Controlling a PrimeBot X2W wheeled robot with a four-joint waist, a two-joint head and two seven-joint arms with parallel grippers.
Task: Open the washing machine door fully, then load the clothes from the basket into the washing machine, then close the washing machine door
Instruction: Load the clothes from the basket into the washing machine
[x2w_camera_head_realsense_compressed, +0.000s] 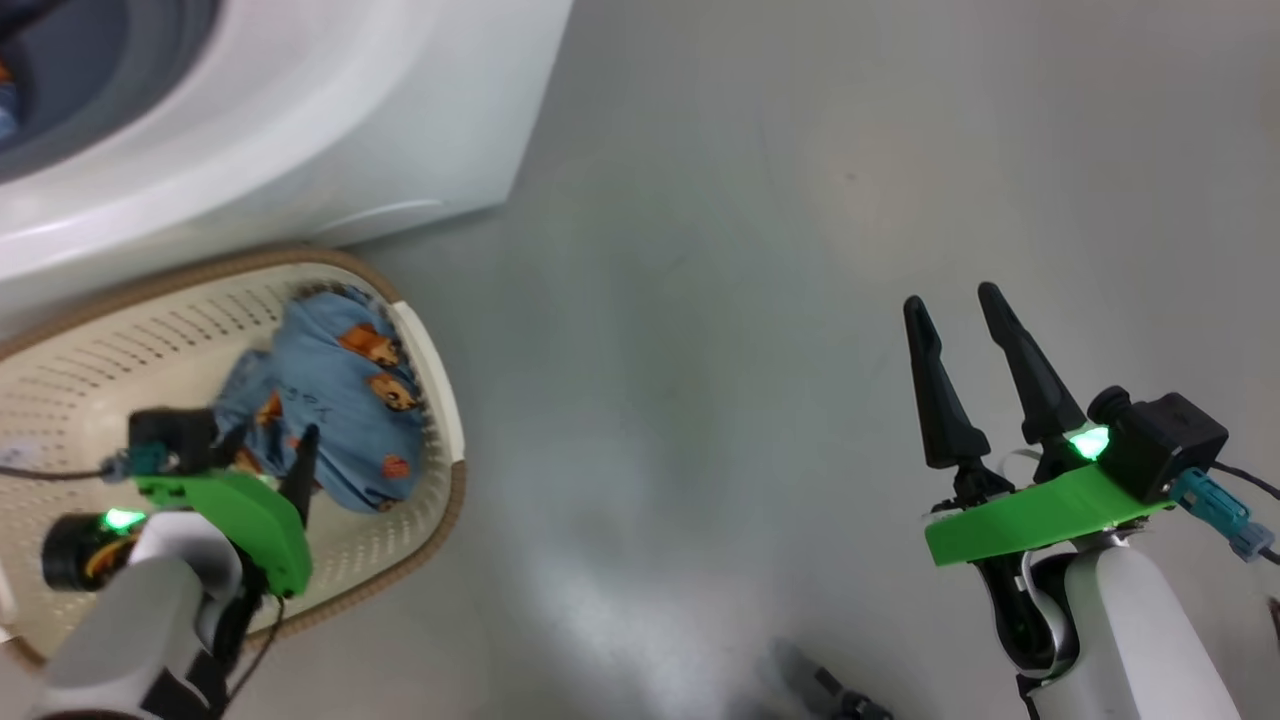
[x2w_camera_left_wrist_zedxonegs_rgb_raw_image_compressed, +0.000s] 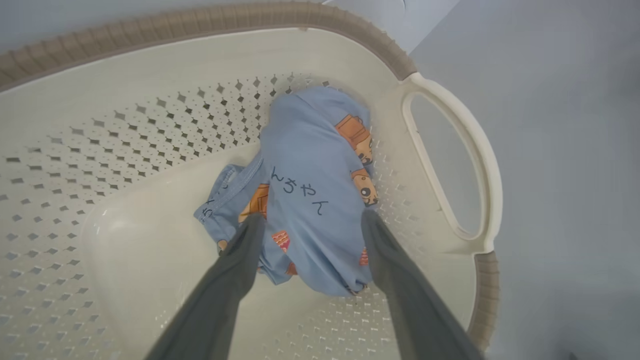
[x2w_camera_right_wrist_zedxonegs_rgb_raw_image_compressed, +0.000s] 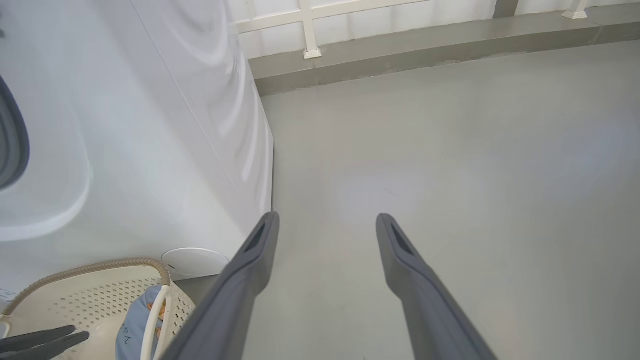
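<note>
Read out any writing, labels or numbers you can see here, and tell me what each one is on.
"んちゃん": dark handwritten Japanese letters on the light blue garment lying in the basket, seen in the left wrist view.
Other dark marks along that garment's folded edge: too creased to read.
The same print in the head and right wrist views: too blurred or small to read.
Washing machine: no readable text on the part in view.

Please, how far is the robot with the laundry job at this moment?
Done, it seems: the mouth of the washing machine shows uncovered, so the door looks open. In hand: the left gripper, open, straddles one blue garment in the basket. Left: load it into the machine, then close the door. The right gripper is open over the floor.
</note>
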